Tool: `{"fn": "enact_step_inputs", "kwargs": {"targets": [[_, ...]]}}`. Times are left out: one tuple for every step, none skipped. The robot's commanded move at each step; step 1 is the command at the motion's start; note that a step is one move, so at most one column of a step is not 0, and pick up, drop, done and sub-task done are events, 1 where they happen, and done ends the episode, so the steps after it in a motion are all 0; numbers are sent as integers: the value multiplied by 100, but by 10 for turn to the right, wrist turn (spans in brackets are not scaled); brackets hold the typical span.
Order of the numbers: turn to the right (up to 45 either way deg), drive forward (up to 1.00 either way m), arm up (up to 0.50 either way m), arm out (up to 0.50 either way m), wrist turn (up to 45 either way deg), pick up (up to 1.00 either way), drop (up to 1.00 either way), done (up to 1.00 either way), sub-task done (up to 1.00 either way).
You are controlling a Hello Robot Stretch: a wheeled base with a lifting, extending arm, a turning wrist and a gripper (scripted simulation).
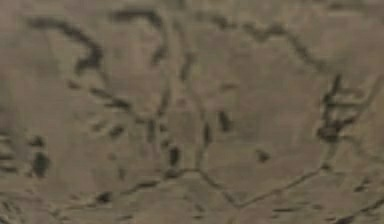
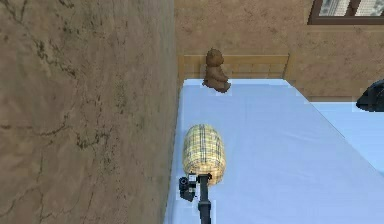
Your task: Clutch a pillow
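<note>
Gripper [image 2: 188, 188] at plaid pillow [image 2: 204, 150] on blue bed [image 2: 280, 140]; hold cannot be told; teddy bear [image 2: 215, 70] beyond.

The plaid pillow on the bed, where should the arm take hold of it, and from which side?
Probably its near end, the one toward the gripper. The plaid pillow is a plump roll lying on the blue bed, so its rounded width suits the jaws better than its length. Come from the arm side view's bottom; the brown wall stands close on its left.

One plaid pillow [image 2: 204, 152], one teddy bear [image 2: 215, 70], one bed [image 2: 275, 130]
</note>
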Motion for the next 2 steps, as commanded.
{"fn": "enact_step_inputs", "kwargs": {"targets": [[0,0,10,0,0,0,0,0,0],[0,0,0,0,0,0,0,100,0]]}}
